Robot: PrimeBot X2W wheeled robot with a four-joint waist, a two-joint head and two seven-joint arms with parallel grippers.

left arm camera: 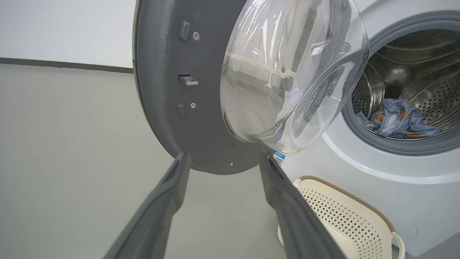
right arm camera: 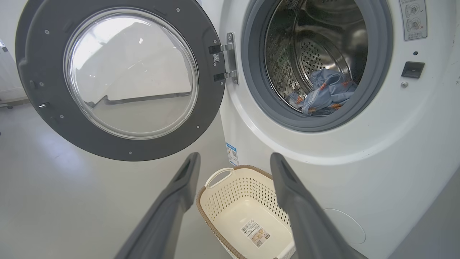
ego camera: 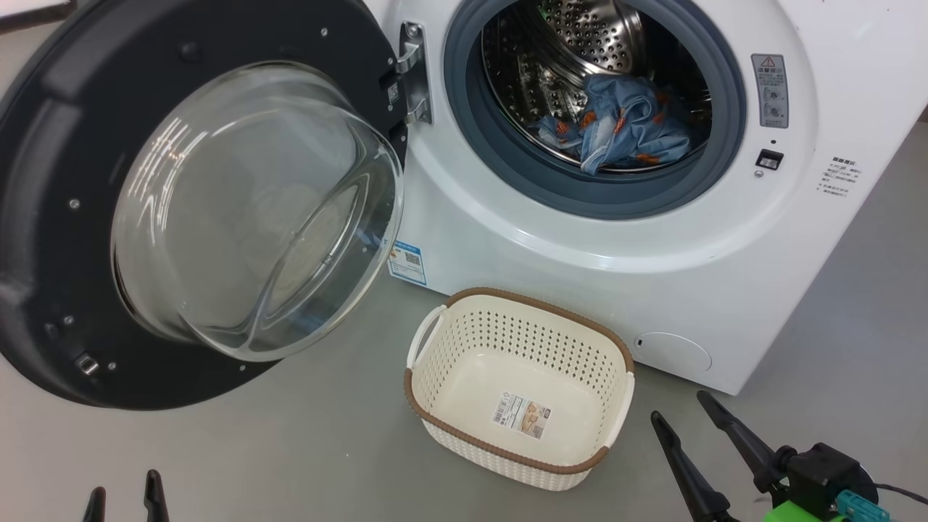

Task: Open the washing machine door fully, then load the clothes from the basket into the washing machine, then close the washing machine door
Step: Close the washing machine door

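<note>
Door (ego camera: 217, 210): swung wide on its hinge (ego camera: 413, 72), glass bowl facing out. It hangs just ahead of and above the left gripper (left arm camera: 223, 156).
Clothes (ego camera: 620, 127): a blue printed bundle low in the drum, ahead of and above the right gripper (right arm camera: 234, 156). They look clear of the gasket (ego camera: 471, 145).
Basket (ego camera: 464, 348): empty, its label bare, on the floor just ahead of the right gripper and between that gripper's 2 fingers in its wrist view.
Step in hand: judged to be closing the door, since loading looks finished.
Left gripper: fingers spread apart, holding nothing, aimed at the door's lower rim.
Right gripper: fingers spread apart, holding nothing, low and just right of the basket.
Doing it well: the left gripper is nearest, so reach round the free edge by the latch (left arm camera: 187, 80) and push on the black rim, not the glass. Follow the hinge's arc, then press firmly until the latch meets its slot (ego camera: 768, 159).
Watch: the bowl needs a free path into the drum mouth, so any trailing cloth would block it.
Hidden: the door's outer face cannot be seen, nor any handle on it. No cream piece can be made out in the bundle. The gasket screens the drum's front floor. In the head view the left gripper is cut off at the frame edge.
</note>
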